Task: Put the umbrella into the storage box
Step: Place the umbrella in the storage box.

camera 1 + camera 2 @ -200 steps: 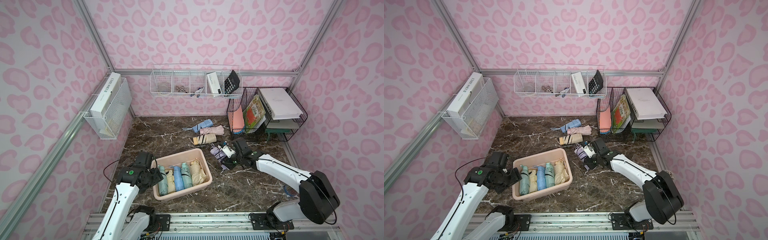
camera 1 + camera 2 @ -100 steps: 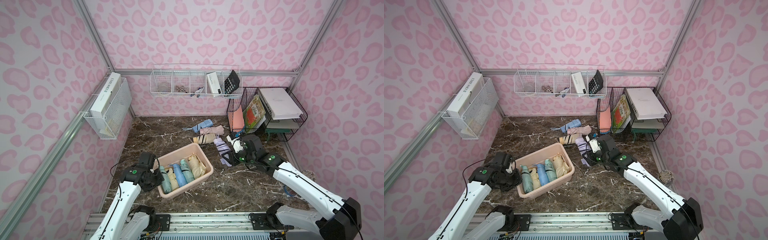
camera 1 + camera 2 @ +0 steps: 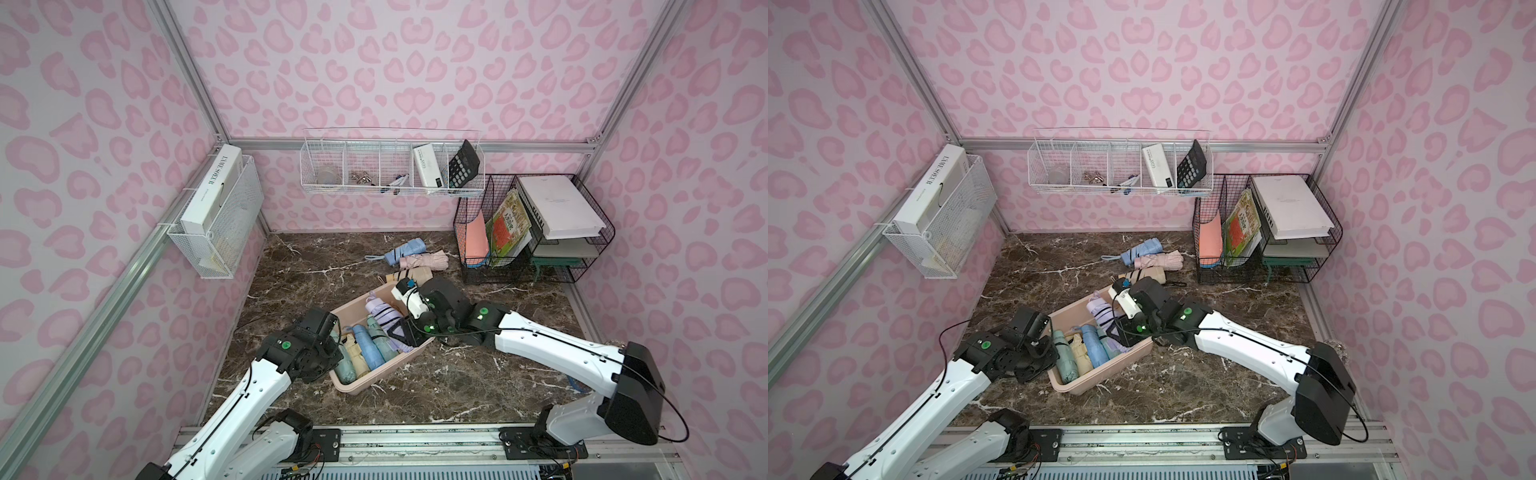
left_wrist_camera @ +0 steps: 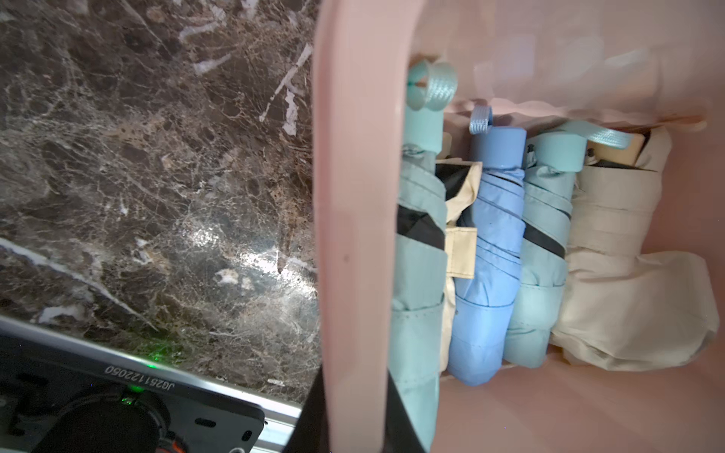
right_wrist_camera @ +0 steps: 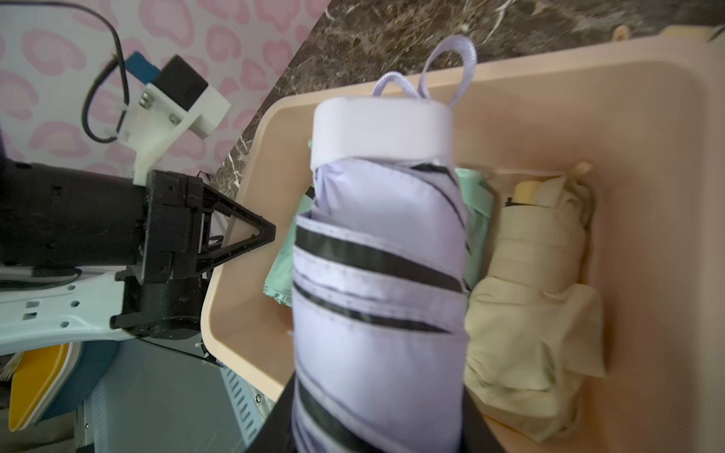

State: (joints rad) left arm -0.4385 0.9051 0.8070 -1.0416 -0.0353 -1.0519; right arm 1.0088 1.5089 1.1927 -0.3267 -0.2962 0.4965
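Presently we find the right gripper [image 3: 405, 332] clamped on the lilac umbrella [image 3: 384, 313], held over the right part of the storage box [image 3: 395, 365]; the left gripper [image 3: 334, 337] is closed on the box's left rim. We advise lowering it level, clear of the rim, onto the stowed umbrellas [image 3: 365, 349] before release. The umbrella's long axis runs far-left to near-right, roughly parallel to them, handle cap and loop pointing far.

Overhead pair; wrist close-ups sharing storage box [image 4: 353, 196]

Pale pink storage box [image 3: 357, 386]; lilac black-striped umbrella [image 5: 376, 274]; brown marbled tabletop [image 3: 457, 386].
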